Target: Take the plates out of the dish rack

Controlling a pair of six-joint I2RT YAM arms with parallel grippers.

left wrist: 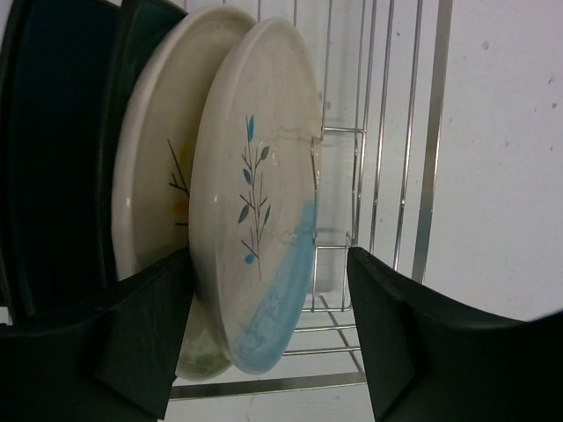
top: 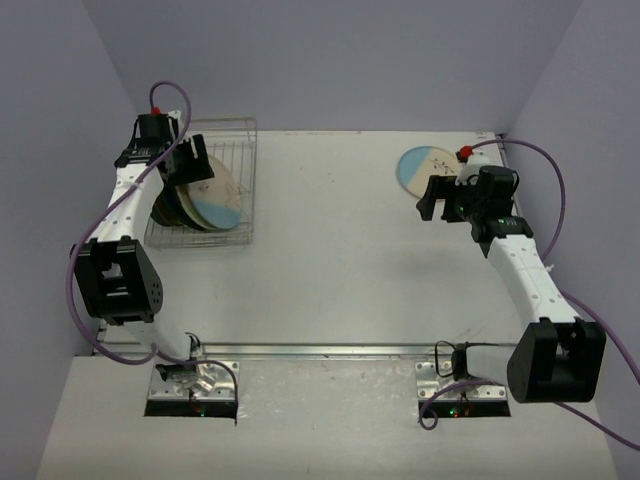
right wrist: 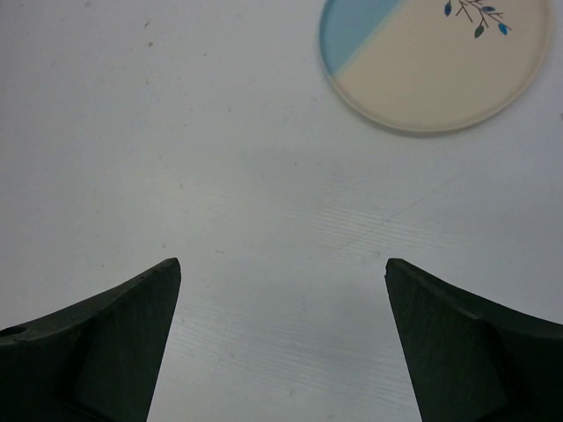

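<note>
Left wrist view: the left tool (left wrist: 266, 264) is open, one finger on each side of the lower rim of the front plate (left wrist: 255, 193), a cream one with a pale blue patch and a leaf sprig. It stands on edge in the dish rack (left wrist: 431, 132) at the far left of the tabletop (right wrist: 176, 132). The plate sits closer to the left finger than to the right one. Just behind it stand a second cream plate (left wrist: 154, 176) and a dark teal plate (left wrist: 53, 158).

The step in hand looks like gripping the front plate. To do it well, shift the tool so the rim is centred in the gap, with the left finger slipped between the two cream plates without nudging the rear one. Close firmly, since glazed ware is slick. Then lift straight up along the slot wires until the plate is clear before swinging right.

The right tool (right wrist: 281, 272) hovers open and empty above the tabletop at the far right. Just beyond it, another cream-and-blue plate (right wrist: 431, 70) lies flat.
</note>
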